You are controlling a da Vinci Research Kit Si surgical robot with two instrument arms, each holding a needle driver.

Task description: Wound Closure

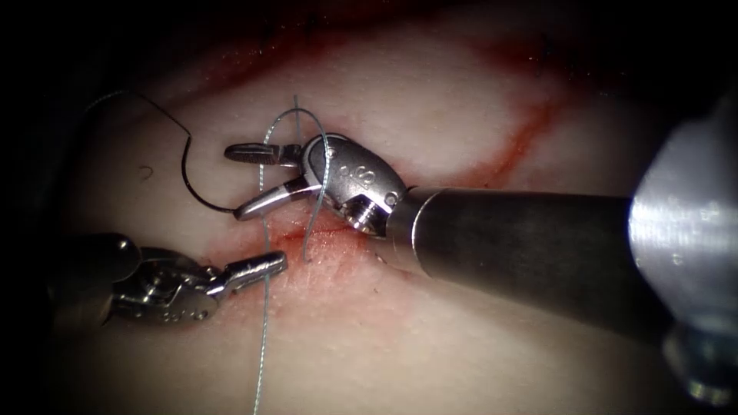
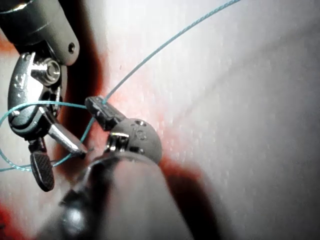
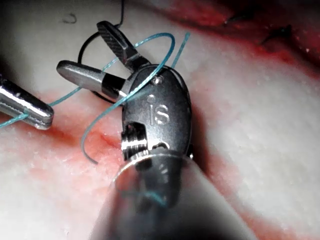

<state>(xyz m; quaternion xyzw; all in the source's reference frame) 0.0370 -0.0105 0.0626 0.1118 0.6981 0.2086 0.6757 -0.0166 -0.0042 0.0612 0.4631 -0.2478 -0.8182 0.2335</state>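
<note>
Right tool (image 1: pixel 257 179) fingers apart, holding nothing; thread (image 1: pixel 265 307) looped over its wrist. Left tool (image 1: pixel 261 267) fingers clamped on thread at cut (image 1: pixel 323 234). Needle (image 1: pixel 188 165) lies free on tissue (image 1: pixel 430 115), left of cut.

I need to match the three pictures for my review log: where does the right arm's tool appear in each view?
Endoscope view: the right arm's tool comes in from the right, jaws open above the cut, with the thread looped around it.
Left wrist view: right arm's tool, jaws open, beside the left arm's tool, which is shut on the thread.
Right wrist view: right arm's tool, close up, jaws open.
Shared landmark: the thread loop around it.
</note>
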